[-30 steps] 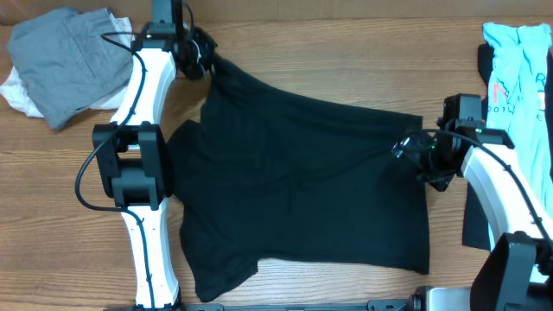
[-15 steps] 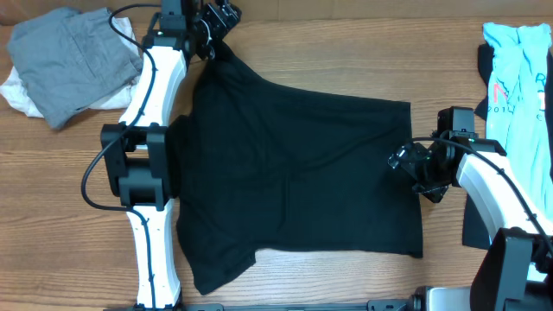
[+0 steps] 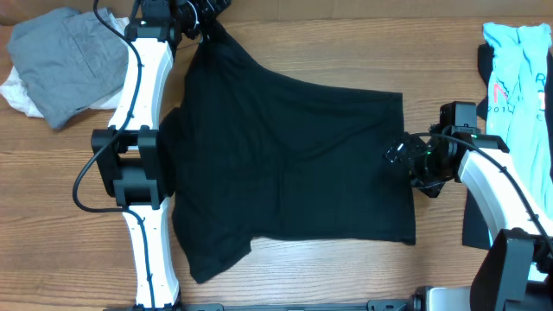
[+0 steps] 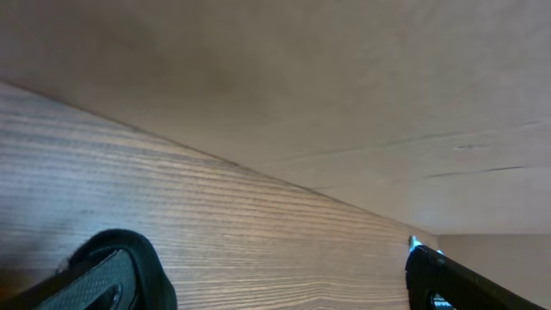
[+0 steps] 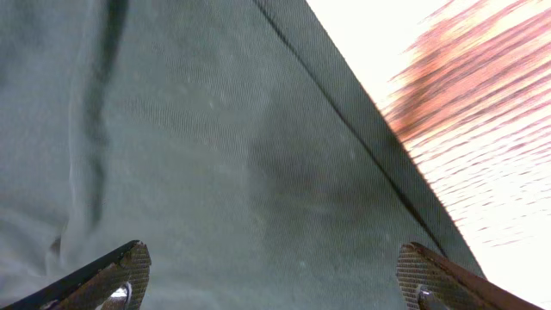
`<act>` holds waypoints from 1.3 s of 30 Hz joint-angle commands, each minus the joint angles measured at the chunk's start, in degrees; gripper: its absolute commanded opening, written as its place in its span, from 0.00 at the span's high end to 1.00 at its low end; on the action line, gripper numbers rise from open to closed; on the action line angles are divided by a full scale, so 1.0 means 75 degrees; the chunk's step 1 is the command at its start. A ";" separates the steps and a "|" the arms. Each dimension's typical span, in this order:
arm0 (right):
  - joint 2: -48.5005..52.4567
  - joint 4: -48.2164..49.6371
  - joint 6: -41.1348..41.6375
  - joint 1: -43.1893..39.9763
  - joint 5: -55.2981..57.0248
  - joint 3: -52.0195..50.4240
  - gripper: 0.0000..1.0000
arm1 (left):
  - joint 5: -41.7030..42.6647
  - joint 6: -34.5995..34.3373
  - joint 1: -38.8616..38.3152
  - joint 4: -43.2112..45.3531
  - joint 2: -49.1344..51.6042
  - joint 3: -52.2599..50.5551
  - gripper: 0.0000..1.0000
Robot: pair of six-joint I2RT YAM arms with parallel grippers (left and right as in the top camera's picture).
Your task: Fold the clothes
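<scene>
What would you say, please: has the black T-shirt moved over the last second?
Yes. The black T-shirt has slid left: its right edge now lies farther from the light-blue shirt, which has stayed put.

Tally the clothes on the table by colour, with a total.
Black: 2, T-shirt and dark piece at right edge
Grey garment: 1
White piece: 1
Light-blue shirt: 1
Total: 5
</scene>
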 commanded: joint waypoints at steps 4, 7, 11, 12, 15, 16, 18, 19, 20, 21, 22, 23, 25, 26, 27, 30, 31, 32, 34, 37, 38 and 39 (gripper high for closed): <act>0.0015 -0.0181 -0.0224 0.0035 -0.0420 0.0192 0.04 | -0.0801 0.0230 0.0026 -0.0527 -0.0017 0.0198 0.00; 0.0015 -0.0224 -0.0227 0.0035 -0.0417 0.0192 0.04 | -0.1166 0.0446 0.0026 -0.0699 -0.0017 0.0198 0.00; 0.0015 -0.0224 -0.0221 0.0035 -0.0423 0.0192 0.04 | -0.1769 0.0545 0.0026 -0.0720 -0.0017 0.0198 0.00; 0.0015 -0.0221 -0.0221 0.0035 -0.0443 0.0192 0.04 | -0.1906 0.0545 0.0026 -0.0688 -0.0017 0.0198 0.00; 0.0015 -0.0236 -0.0224 0.0038 -0.0536 0.0189 0.04 | -0.1982 0.0545 0.0026 -0.0571 -0.0017 0.0198 0.00; 0.0015 -0.0239 -0.0224 0.0038 -0.0533 0.0189 0.04 | -0.1781 0.0548 0.0026 -0.0565 -0.0017 0.0198 0.00; 0.0015 -0.0219 -0.0221 0.0038 -0.0536 0.0189 0.04 | -0.1122 0.0592 0.0023 -0.0574 -0.0017 0.0198 0.00; 0.0015 -0.0187 -0.0221 0.0035 -0.0536 0.0189 0.04 | -0.0880 0.0609 0.0012 -0.0653 -0.0017 0.0198 0.00; 0.0015 -0.0152 -0.0221 0.0035 -0.0536 0.0189 0.04 | -0.0822 0.0615 -0.0023 -0.0833 -0.0017 0.0198 0.00; 0.0015 -0.0134 -0.0221 0.0035 -0.0536 0.0189 0.04 | -0.0842 0.0705 -0.0064 -0.1032 -0.0017 0.0198 0.00; 0.0015 -0.0111 -0.0224 0.0035 -0.0533 0.0189 0.04 | -0.0845 0.0944 -0.0119 -0.1189 -0.0017 0.0198 0.05; 0.0015 -0.0087 -0.0224 0.0035 -0.0536 0.0189 0.04 | -0.0860 0.1419 -0.0204 -0.1381 0.0006 0.0198 0.07; 0.0015 -0.0047 -0.0221 0.0035 -0.0536 0.0189 0.04 | -0.0921 0.2180 -0.0353 -0.1728 0.0017 0.0198 0.08; 0.0015 -0.0029 -0.0221 0.0035 -0.0536 0.0189 0.04 | -0.1105 0.2378 -0.0440 -0.1923 0.0029 0.0198 0.06; 0.0015 -0.0029 -0.0221 0.0035 -0.0536 0.0189 0.04 | -0.1358 0.2404 -0.0510 -0.2078 0.0032 0.0198 0.04; 0.0015 -0.0055 -0.0224 0.0035 -0.0536 0.0189 0.04 | -0.2343 0.2559 -0.0694 -0.2387 0.0041 0.0198 0.10; 0.0015 -0.0073 -0.0224 0.0035 -0.0536 0.0189 0.04 | -0.2629 0.2751 -0.0734 -0.2433 0.0052 0.0198 0.13; 0.0015 -0.0096 -0.0227 0.0035 -0.0536 0.0189 0.04 | -0.2838 0.2876 -0.0752 -0.2489 0.0052 0.0198 0.14; 0.0015 -0.0119 -0.0227 0.0035 -0.0533 0.0189 0.04 | -0.3069 0.3005 -0.0755 -0.2652 0.0052 0.0198 0.14; 0.0015 -0.0090 -0.0224 0.0035 -0.0536 0.0189 0.04 | -0.3127 0.3054 -0.0699 -0.2908 0.0055 0.0195 0.16; 0.0015 -0.0087 -0.0227 0.0035 -0.0533 0.0189 0.04 | -0.3127 0.3121 -0.0670 -0.2946 0.0055 0.0175 0.16; 0.0015 -0.0090 -0.0224 0.0035 -0.0536 0.0189 0.04 | -0.3124 0.3197 -0.0650 -0.2967 0.0055 0.0157 0.16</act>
